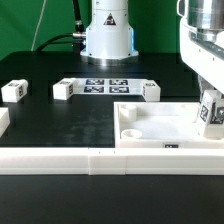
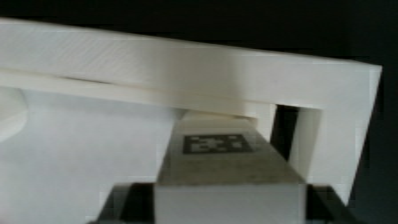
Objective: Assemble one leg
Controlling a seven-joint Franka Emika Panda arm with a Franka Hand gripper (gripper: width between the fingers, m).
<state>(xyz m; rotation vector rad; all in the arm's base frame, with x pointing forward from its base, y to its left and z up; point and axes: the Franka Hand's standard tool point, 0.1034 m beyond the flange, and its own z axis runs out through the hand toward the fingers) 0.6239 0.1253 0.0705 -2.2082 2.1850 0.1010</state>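
- Far toward the exterior view's left of the fingers (image 2: 128,208): spare white blocks (image 1: 63,89) on the black worktop (image 1: 40,125), well apart, no obstacle.
- Just beside the fingers: big white square tray-like piece (image 1: 150,128), raised rim close, so little side room; open above.
- Clamped between the fingers: small white plastic leg (image 1: 210,110), tagged face showing. Likely light, stiff, slick; best gripped on flat sides.

Exterior view faces the white robot base (image 1: 107,38) across the black table (image 1: 60,125); the close wrist view shares the white square plastic tray (image 1: 165,141) (image 2: 178,70).
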